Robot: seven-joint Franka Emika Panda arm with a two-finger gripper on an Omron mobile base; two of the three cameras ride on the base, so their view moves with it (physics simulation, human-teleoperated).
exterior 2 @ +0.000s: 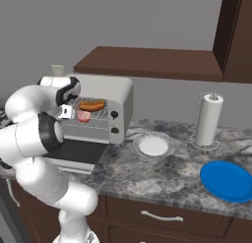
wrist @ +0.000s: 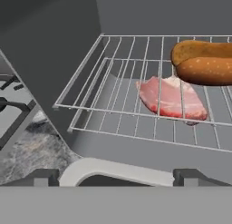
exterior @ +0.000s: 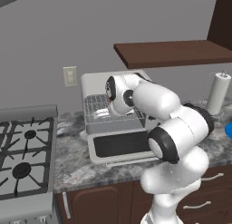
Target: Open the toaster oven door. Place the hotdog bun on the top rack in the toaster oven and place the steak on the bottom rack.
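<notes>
Gripper (wrist: pixel 116 175) nearest, fingers spread wide, empty, before the toaster oven (exterior 2: pixel 106 111). Inside, hotdog bun (wrist: pixel 204 62) on top rack (wrist: pixel 136 78), long axis across the opening. Steak (wrist: pixel 171 98) below, on bottom rack (wrist: pixel 113 123).

No readable text, labels, brands, numbers or signs anywhere

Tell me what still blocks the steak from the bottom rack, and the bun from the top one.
Nothing visible does. The toaster oven door lies dropped open, the hotdog bun already sits on the top rack, and the steak lies on the bottom rack beneath it.
</notes>
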